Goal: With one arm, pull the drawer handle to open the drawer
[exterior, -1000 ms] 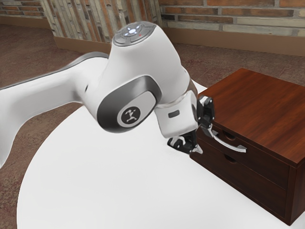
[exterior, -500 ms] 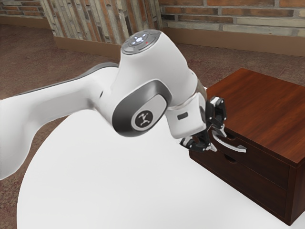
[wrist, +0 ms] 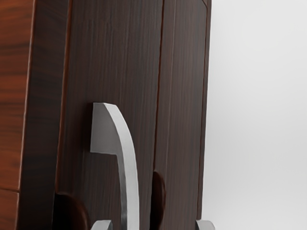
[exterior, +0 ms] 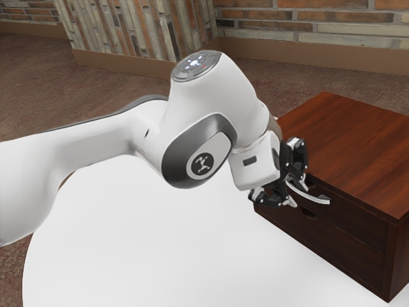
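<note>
A dark wooden cabinet (exterior: 351,137) with two drawers stands on the white table (exterior: 160,256) at the exterior view's right. Its upper drawer (exterior: 358,217) carries a curved silver handle (exterior: 311,194) and sits flush with the cabinet front. My black gripper (exterior: 285,186) is at the handle's near end, open, one finger above and one below the bar. In the wrist view the handle (wrist: 125,158) runs down the upper drawer front (wrist: 96,72) between my two grey fingertips (wrist: 101,224), closer to one of them than the other.
The lower drawer (exterior: 332,242) has a finger recess just under the handle. My big white arm reaches in from the exterior view's left over the table. Brick walls and a brown floor lie behind.
My arm has swung toward the exterior view's right, bringing the gripper from the cabinet's corner up onto the handle's near end. The drawer has not moved.
</note>
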